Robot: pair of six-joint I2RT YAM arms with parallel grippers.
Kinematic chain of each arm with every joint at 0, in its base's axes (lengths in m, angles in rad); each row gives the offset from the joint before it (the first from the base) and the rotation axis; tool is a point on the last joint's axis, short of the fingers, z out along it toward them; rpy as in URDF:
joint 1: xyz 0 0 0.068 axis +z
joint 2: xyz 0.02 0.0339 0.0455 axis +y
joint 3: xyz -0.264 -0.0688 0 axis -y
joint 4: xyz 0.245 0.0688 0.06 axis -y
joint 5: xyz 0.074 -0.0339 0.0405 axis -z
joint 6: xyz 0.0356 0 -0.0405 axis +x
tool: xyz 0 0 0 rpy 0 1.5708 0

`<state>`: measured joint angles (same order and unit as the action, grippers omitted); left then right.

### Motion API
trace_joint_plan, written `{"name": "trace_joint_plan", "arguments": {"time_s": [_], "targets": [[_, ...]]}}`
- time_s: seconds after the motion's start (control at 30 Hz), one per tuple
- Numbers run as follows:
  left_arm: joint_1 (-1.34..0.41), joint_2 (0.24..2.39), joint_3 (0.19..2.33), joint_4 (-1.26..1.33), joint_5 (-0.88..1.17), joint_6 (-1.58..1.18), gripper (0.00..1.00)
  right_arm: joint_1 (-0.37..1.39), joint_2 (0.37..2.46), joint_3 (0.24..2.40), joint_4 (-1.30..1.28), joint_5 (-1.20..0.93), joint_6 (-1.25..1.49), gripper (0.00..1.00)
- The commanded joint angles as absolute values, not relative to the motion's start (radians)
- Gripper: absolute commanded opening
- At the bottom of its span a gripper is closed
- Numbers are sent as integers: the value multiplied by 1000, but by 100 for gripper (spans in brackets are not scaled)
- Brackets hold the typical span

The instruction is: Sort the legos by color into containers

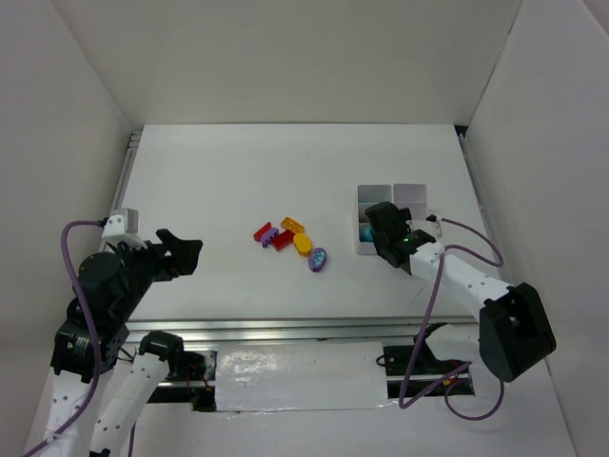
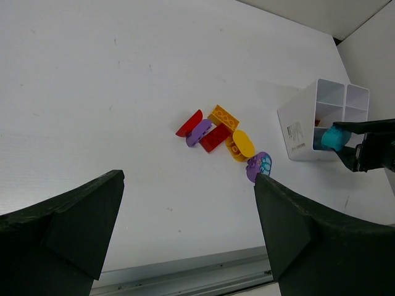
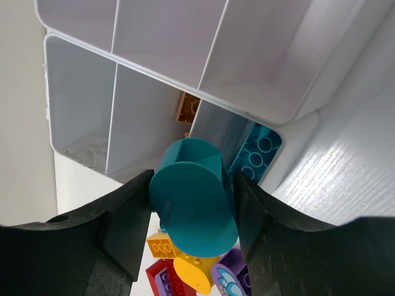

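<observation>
The white compartment tray (image 1: 415, 192) stands right of centre; it also shows in the left wrist view (image 2: 295, 126) and close up in the right wrist view (image 3: 154, 37). My right gripper (image 1: 384, 235) hovers over the tray's near-left compartment, partly open around a teal oval brick (image 3: 194, 200), also seen in the left wrist view (image 2: 335, 138). A teal studded brick (image 3: 258, 152) and an orange brick (image 3: 187, 107) lie in tray compartments. Red (image 1: 263, 230), purple (image 1: 269, 237), red (image 1: 283, 240), orange (image 1: 292, 226), yellow (image 1: 303, 244) and purple oval (image 1: 317, 259) bricks lie mid-table. My left gripper (image 1: 190, 252) is open and empty at the left.
White walls enclose the table on three sides. A metal rail (image 1: 285, 333) runs along the near edge. The right arm's cable (image 1: 476, 243) loops beside the tray.
</observation>
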<state>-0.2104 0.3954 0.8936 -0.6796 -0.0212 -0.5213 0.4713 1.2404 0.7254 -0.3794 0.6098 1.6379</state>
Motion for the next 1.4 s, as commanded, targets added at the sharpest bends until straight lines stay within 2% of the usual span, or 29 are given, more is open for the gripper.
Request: {"name": "trace_joint_plan", "arguments": {"time_s": [0.0, 0.13, 0.2, 0.33, 0.4, 0.43, 0.47, 0.57, 0.87, 1.0, 1.37], "targets": [[-209, 382, 887, -630, -11, -491, 100, 466, 1216, 721, -344, 640, 1649, 61], [-209, 379, 887, -630, -9, -491, 99, 466, 1220, 724, -350, 638, 1652, 66], [-209, 377, 887, -632, -9, -491, 99, 466, 1224, 724, -354, 635, 1652, 72], [-209, 376, 887, -632, -9, -491, 99, 466, 1223, 719, -351, 632, 1654, 73], [-209, 373, 887, -629, -9, -489, 100, 466, 1213, 710, -342, 630, 1654, 67], [-209, 374, 887, -630, -9, -489, 100, 466, 1204, 709, -341, 634, 1654, 56], [-209, 373, 887, -629, -9, -489, 100, 465, 1201, 704, -331, 634, 1652, 51], [-209, 373, 885, -629, -9, -489, 100, 466, 1197, 692, -330, 632, 1654, 44], [-209, 370, 884, -629, -9, -489, 100, 466, 1183, 678, -363, 620, 1670, 38], [-209, 371, 884, -627, -9, -489, 100, 466, 1137, 654, -354, 632, 1667, 46], [-209, 370, 885, -629, -9, -489, 100, 466, 1074, 640, -339, 649, 1599, 47]]}}
